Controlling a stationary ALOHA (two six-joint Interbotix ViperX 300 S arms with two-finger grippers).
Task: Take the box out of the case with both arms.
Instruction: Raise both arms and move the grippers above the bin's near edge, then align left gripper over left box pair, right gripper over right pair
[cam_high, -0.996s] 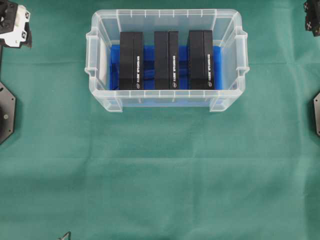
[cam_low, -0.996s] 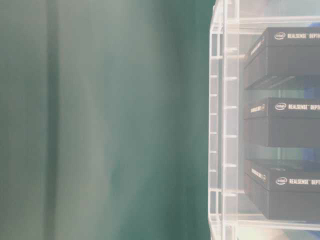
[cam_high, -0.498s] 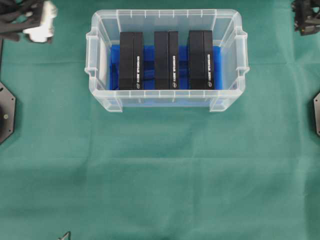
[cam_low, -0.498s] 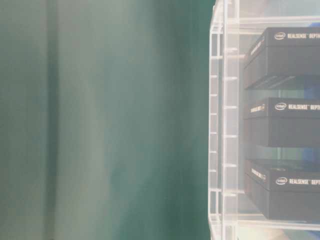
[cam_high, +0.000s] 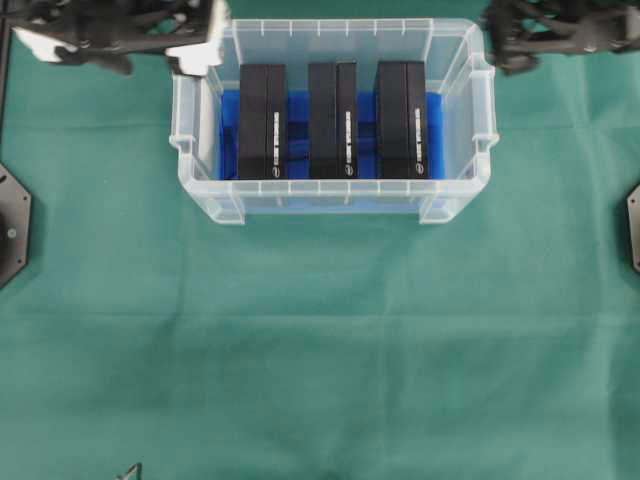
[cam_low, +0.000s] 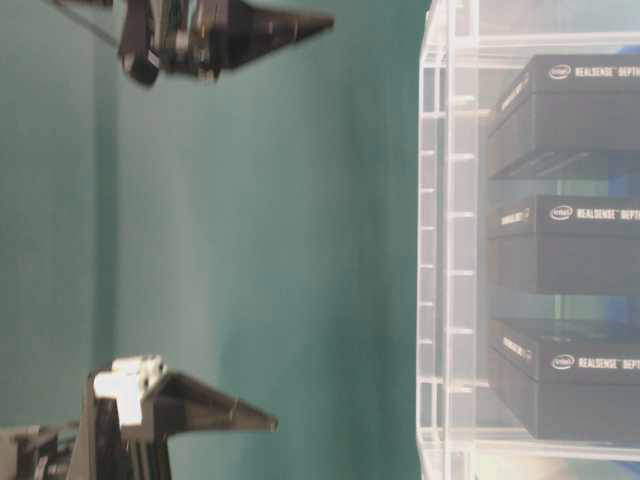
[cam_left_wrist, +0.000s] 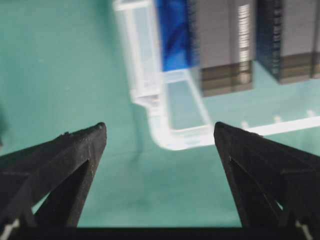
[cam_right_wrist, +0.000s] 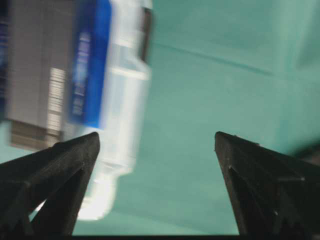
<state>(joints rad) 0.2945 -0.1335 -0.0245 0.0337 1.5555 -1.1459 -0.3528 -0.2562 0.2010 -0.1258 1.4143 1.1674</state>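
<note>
The case sits on the green cloth at about 12 o'clock in the overhead view, its long side running left to right. A blue liner covers its floor. Three black boxes stand on edge inside, side by side with gaps between them: the left box, the middle box and the right box. All three are still in the case, and nothing touches them.

The left gripper is at about 11 o'clock, over the case's left end near the far corner; its white part shows beside the rim. Its jaws are spread wide and hold nothing; the left wrist view shows the two fingertips far apart, with cloth and the case's corner between them.

The right gripper is at about 1 o'clock, just past the case's right far corner. Its jaws are likewise released and empty, the cloth and a blurred case end showing between them in the right wrist view.

The table-level view shows both grippers well apart from the case wall, not touching it.
</note>
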